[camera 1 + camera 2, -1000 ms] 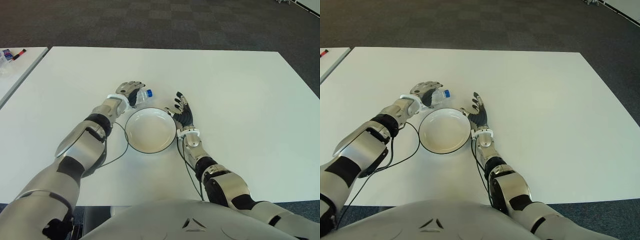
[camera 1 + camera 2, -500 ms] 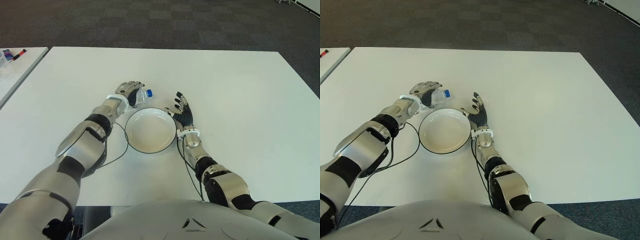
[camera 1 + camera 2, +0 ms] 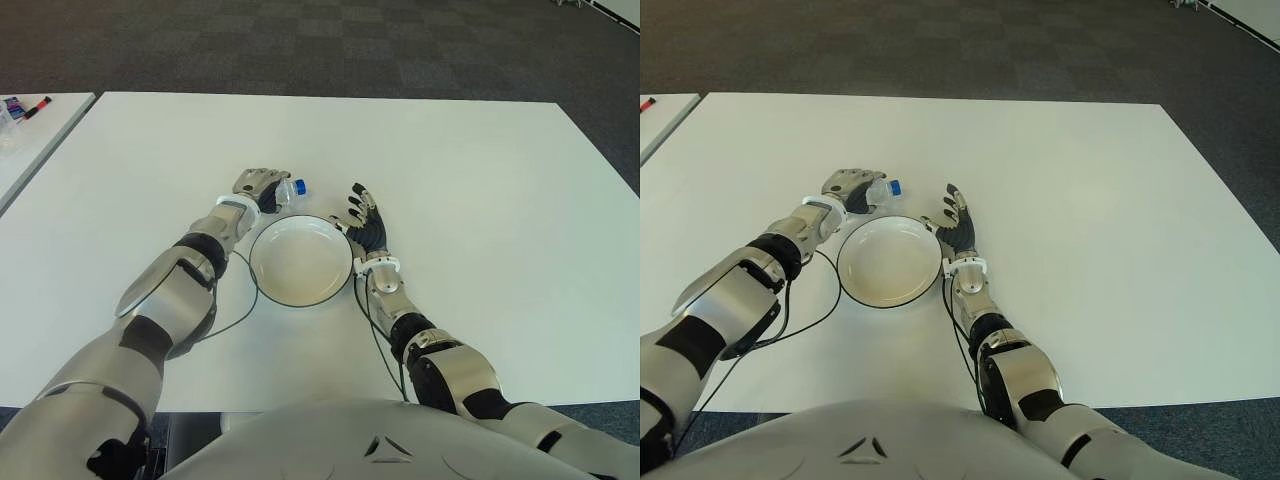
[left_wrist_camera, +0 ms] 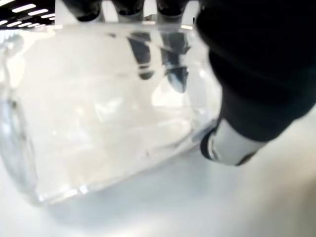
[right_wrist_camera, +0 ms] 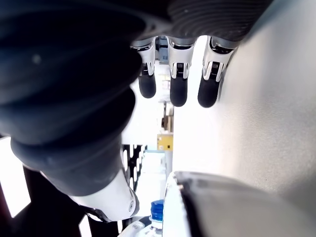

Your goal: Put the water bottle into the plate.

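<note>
Fingers (image 3: 272, 176) of the left hand (image 3: 260, 185) curl over the water bottle (image 3: 287, 190), which lies on its side on the table (image 3: 480, 180) just beyond the far-left rim of the plate (image 3: 300, 260), blue cap pointing right. The right hand (image 3: 365, 220) shows beside the plate's right rim, fingers spread and holding nothing. The right eye view agrees: the bottle's long axis runs left to right, so the plate lies near and right of it, and the left hand is nearer. Only the left wrist view shows the clear body pressed between fingertips and thumb, low over the table. The right wrist view shows straight fingers and the distant blue cap.
</note>
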### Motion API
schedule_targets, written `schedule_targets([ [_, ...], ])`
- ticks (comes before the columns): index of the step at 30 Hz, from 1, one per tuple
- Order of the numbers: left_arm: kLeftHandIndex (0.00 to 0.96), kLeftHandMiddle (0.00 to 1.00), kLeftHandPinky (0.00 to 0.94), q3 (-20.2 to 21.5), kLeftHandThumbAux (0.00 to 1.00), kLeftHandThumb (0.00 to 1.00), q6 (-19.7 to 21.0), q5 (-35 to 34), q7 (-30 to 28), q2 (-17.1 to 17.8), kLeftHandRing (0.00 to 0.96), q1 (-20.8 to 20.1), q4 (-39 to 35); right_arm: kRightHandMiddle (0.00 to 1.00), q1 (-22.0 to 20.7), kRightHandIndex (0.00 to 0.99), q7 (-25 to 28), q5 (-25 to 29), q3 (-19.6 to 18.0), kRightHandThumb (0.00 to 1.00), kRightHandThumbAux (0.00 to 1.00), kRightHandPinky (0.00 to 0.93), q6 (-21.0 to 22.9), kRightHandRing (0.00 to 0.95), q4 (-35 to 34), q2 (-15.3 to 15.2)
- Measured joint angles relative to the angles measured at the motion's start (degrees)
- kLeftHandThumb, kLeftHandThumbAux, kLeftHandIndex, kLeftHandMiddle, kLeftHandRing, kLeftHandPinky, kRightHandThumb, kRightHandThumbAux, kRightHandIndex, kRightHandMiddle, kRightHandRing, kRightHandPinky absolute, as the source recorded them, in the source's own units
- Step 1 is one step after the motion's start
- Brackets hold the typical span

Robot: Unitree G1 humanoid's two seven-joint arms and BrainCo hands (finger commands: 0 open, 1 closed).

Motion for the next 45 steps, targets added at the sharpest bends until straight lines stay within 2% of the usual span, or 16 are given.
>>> schedule_targets([
  [15, 0.41, 0.27, 0.3, 0.03, 0.707, 0.699, 0.79, -0.05, 0.04, -0.16, 0.263, -0.04, -0.01, 0.243, 0.09, 0.046, -4.59, -1.05, 1.1, 0.189, 0.891, 0.287, -0.49, 0.251, -0.86, 0.0],
  [24, 0.408, 0.287, 0.312, 0.54, 0.707, 0.698, 1.52, -0.66, 0.02, -0.5, 0.283, -0.02, 0.0, 0.261, 0.24, 0.022, -7.16, -2.01, 2.31, 0.185, 0.899, 0.295, 0.76, 0.275, -2.03, 0.01],
  [25, 0.326, 0.284, 0.302, 0.62, 0.681, 0.65, 1.52, -0.77, 0.02, -0.5, 0.278, 0.01, 0.0, 0.26, 0.25, 0.02, -7.28, -2.11, 2.4, 0.186, 0.901, 0.294, 0.9, 0.275, -2.12, 0.01],
  [28, 0.222, 0.28, 0.287, 1.01, 0.65, 0.592, 1.59, -1.15, 0.02, -0.51, 0.271, 0.14, 0.0, 0.258, 0.27, 0.017, -7.58, -2.24, 2.62, 0.189, 0.904, 0.292, 1.28, 0.275, -2.34, 0.01],
  [33, 0.174, 0.281, 0.294, 1.74, 0.637, 0.584, 1.6, -1.56, 0.02, -0.55, 0.273, 0.43, 0.0, 0.255, 0.31, 0.012, -7.9, -2.25, 2.87, 0.194, 0.906, 0.293, 1.49, 0.275, -2.51, 0.02],
  [42, 0.189, 0.346, 0.342, 2.2, 0.63, 0.628, 1.09, -2.18, 0.02, -0.54, 0.321, 0.65, 0.0, 0.264, 0.41, 0.011, -8.37, -2.3, 3.04, 0.249, 0.897, 0.296, 1.67, 0.283, -2.84, 0.02],
  [44, 0.215, 0.393, 0.374, 2.3, 0.627, 0.653, 0.85, -2.24, 0.02, -0.51, 0.355, 0.71, -0.01, 0.269, 0.47, 0.013, -8.42, -2.25, 3.02, 0.276, 0.895, 0.294, 1.67, 0.284, -2.96, 0.03],
  [45, 0.236, 0.426, 0.395, 2.33, 0.625, 0.758, 0.65, -2.26, 0.02, -0.46, 0.382, 0.75, -0.01, 0.272, 0.52, 0.015, -8.41, -2.23, 3.01, 0.292, 0.898, 0.295, 1.67, 0.285, -3.05, 0.03],
])
